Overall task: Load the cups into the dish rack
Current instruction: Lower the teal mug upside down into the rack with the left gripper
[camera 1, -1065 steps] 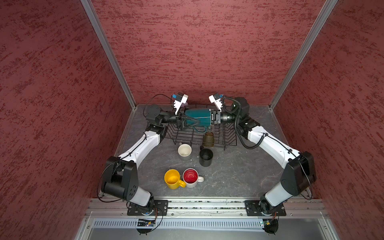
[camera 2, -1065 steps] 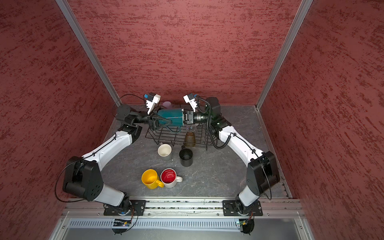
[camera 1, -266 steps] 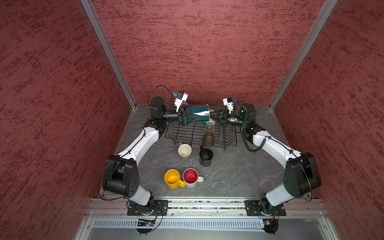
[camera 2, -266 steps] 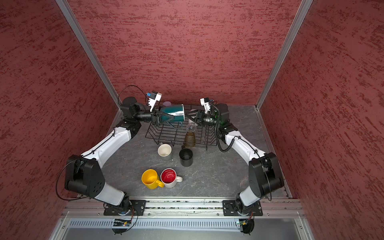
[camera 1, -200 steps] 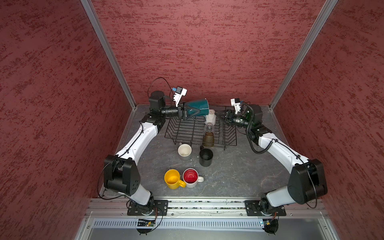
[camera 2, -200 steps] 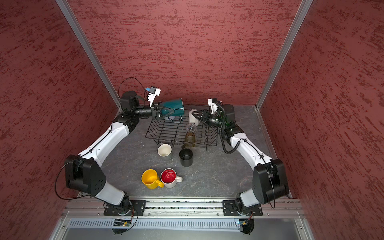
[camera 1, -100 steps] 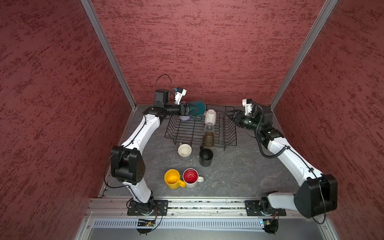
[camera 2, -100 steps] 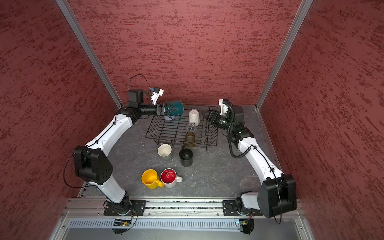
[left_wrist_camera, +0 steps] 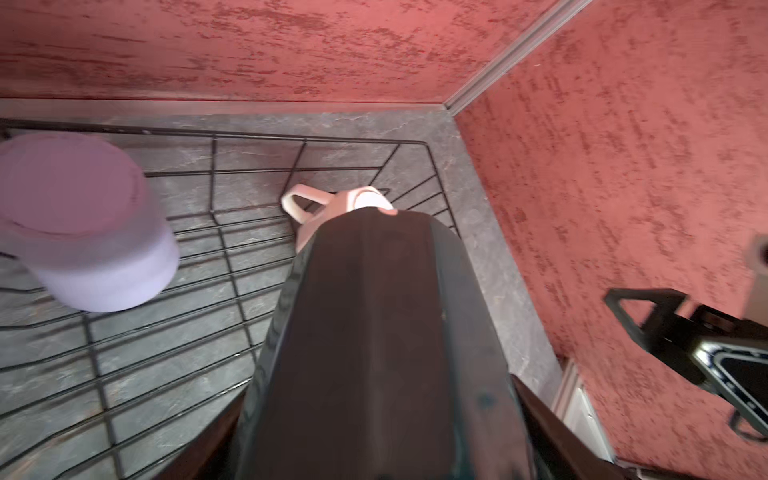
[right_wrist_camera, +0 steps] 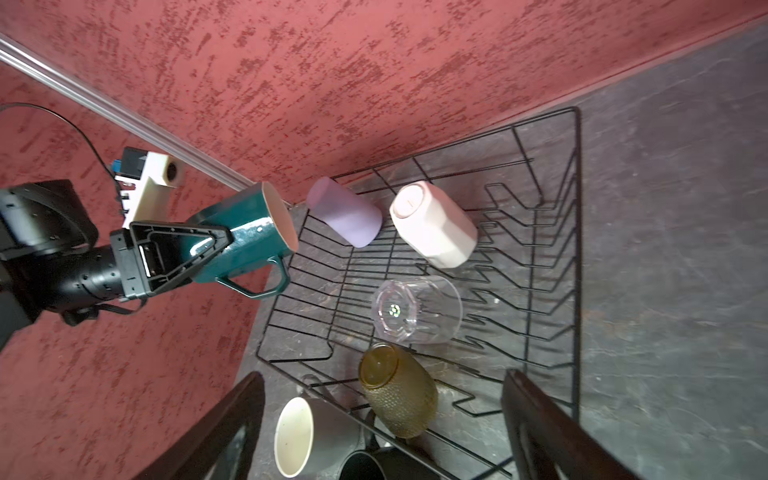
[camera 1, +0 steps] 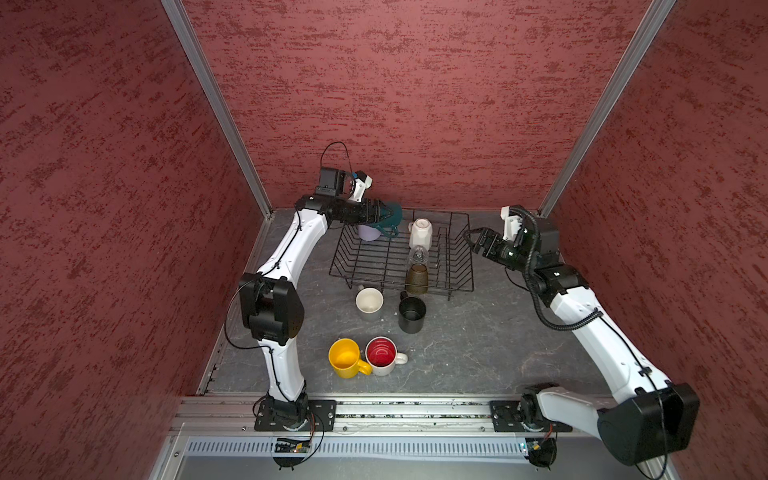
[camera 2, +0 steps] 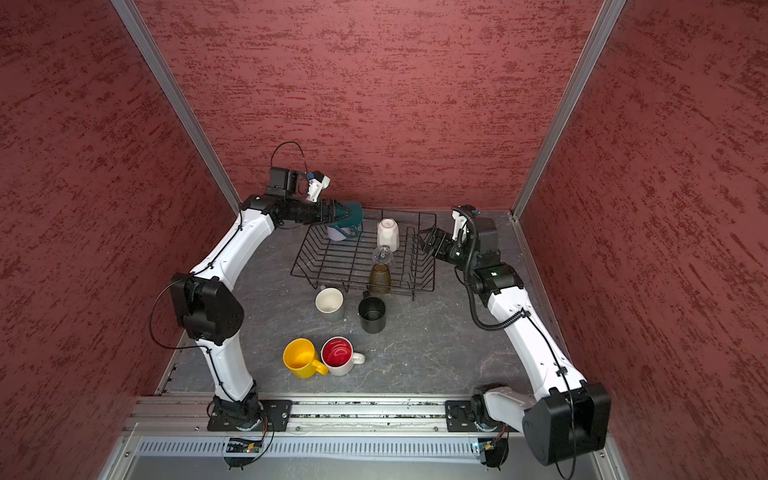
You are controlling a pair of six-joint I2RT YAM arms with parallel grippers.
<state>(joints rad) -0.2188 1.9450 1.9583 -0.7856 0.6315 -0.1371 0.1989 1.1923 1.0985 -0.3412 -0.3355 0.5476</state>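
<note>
The teal mug [right_wrist_camera: 253,232] has been carried over the rack's [right_wrist_camera: 577,249] far-left corner, pinched by the left gripper [right_wrist_camera: 224,245]. The right gripper [camera 1: 473,243] has been withdrawn, jaws spread and empty. The mug is judged glazed, rigid and breakable, and best gripped across its body.

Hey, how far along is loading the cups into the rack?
Done: lavender cup, white faceted cup, clear glass and amber glass sit upside down in the rack. In hand: the left gripper holds the teal mug over its far corner. Left: grey mug, black mug, yellow mug and red-lined mug on the table.
</note>
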